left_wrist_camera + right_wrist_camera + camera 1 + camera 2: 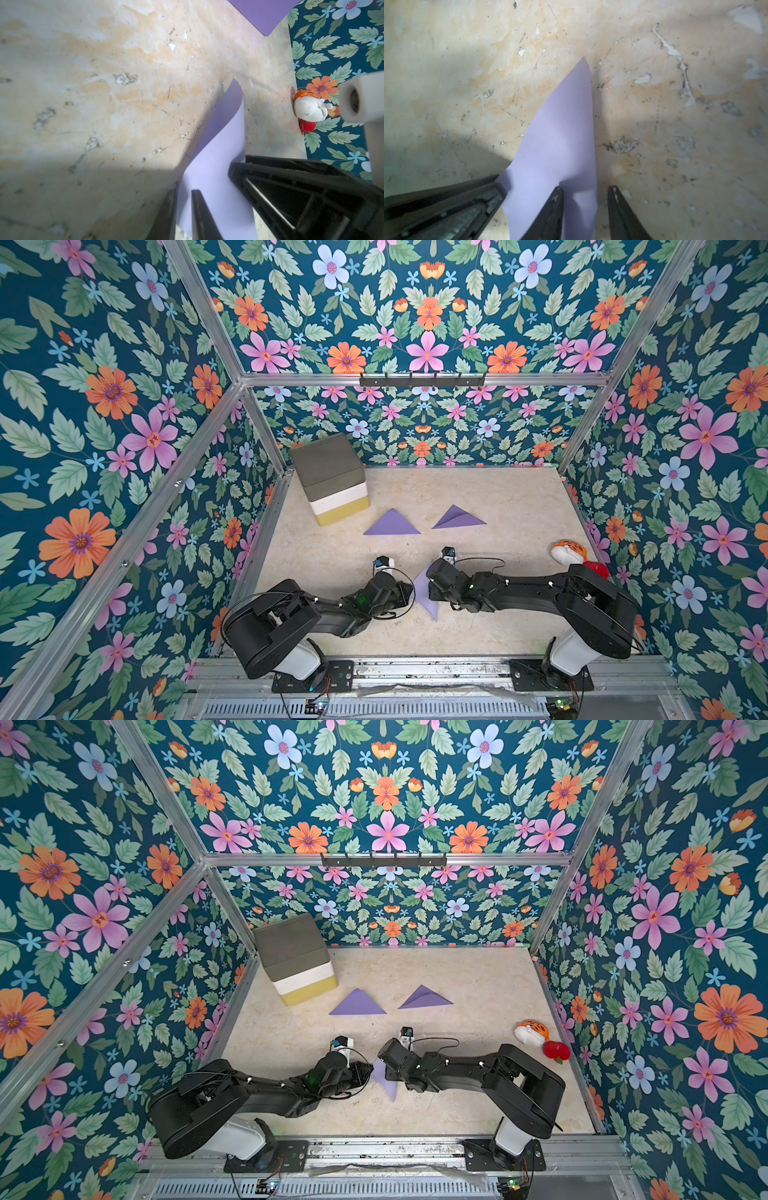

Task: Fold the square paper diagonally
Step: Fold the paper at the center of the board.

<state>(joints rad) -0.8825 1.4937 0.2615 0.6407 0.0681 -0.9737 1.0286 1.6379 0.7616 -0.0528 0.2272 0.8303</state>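
The square paper (424, 595) stands half lifted and curved between the two arms, near the front of the worktop (498, 497). The left pincer (185, 189) seems to pinch its edge, jaws nearly together. The right pincer (584, 187) is spread, and the sheet passes between its jaws without being pressed.

I think the free corner must come exactly over the opposite corner before any pressing, otherwise the crease goes crooked.

The worktop is beige, scratched and chipped. Further back lie a folded purple triangle (392, 524), a second triangle (457, 519) and a stack of boxes (332, 477). Flowered walls (104, 406) close the room.
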